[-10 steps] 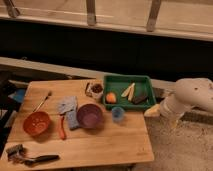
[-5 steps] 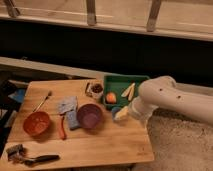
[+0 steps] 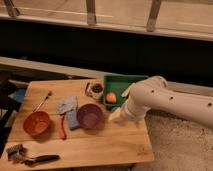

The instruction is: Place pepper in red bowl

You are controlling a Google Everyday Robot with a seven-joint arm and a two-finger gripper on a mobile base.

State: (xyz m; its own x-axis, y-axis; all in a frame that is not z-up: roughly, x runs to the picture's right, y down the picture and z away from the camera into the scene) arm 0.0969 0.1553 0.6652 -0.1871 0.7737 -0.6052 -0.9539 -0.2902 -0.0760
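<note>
The pepper [image 3: 62, 128] is a slim orange-red piece lying on the wooden table between the red bowl [image 3: 36, 123] and the purple bowl [image 3: 90, 115]. The red bowl stands at the table's left side and looks empty. My white arm [image 3: 155, 97] reaches in from the right across the green tray. My gripper [image 3: 116, 115] is at the arm's pale end, just right of the purple bowl and well right of the pepper. It holds nothing that I can see.
The green tray [image 3: 120, 78] at the back holds a small round orange item [image 3: 111, 97]. A small dark cup [image 3: 96, 89], blue cloths [image 3: 68, 106], a thin brush [image 3: 43, 101] and a black-handled brush [image 3: 31, 159] lie on the table [image 3: 105, 145].
My arm has swung left from beside the table to over it, now covering the right part of the green tray and the small blue cup. The pepper and bowls have not moved.
</note>
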